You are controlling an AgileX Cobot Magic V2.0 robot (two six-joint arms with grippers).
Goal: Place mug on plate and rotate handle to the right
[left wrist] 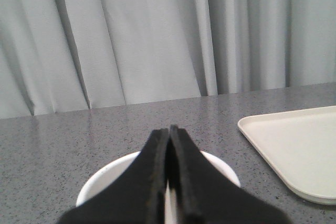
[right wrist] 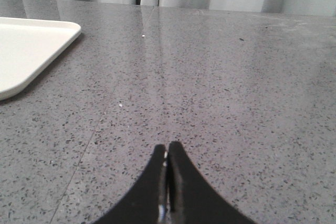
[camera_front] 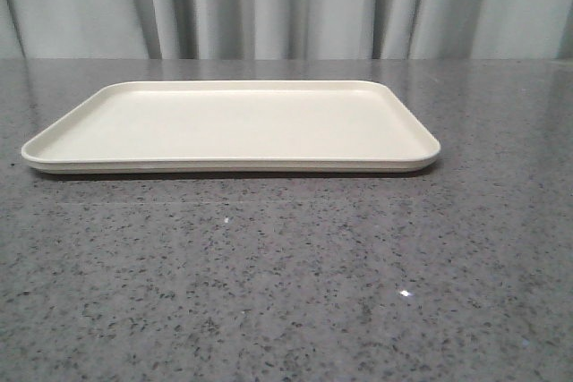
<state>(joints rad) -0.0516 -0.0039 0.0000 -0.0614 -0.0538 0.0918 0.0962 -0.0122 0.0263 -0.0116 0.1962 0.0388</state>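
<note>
Spreading across every view is the grey speckled surface (camera_front: pixel 286 292), glossy enough to carry small bright glints, with pale grey curtains (camera_front: pixel 269 2) hanging in folds along its far edge.

Next in size is the plate (camera_front: pixel 107 96), a cream rectangular tray with rounded corners and a low raised rim. It lies flat on the surface in the middle of the front view, long side facing the camera, and nothing rests on it. One rounded corner of it also shows in the left wrist view (left wrist: pixel 252 127) and another in the right wrist view (right wrist: pixel 68 27).

The mug (left wrist: pixel 100 182) shows only in the left wrist view, and only in part: a white round rim curving out on both sides from behind the dark fingers. It stands on the surface beside the plate, apart from it, with bare grey stone between the two. Its handle and printed face are hidden from this angle.

The left pincer (left wrist: pixel 169 132) hangs directly over the mug's opening, its two black fingers pressed together so that only a thin seam runs between them; it grips nothing.

The right pincer (right wrist: pixel 168 148) sits low over bare surface, away from the plate's corner, its fingers likewise closed tip to tip with just a sliver of light between them, and empty.
</note>
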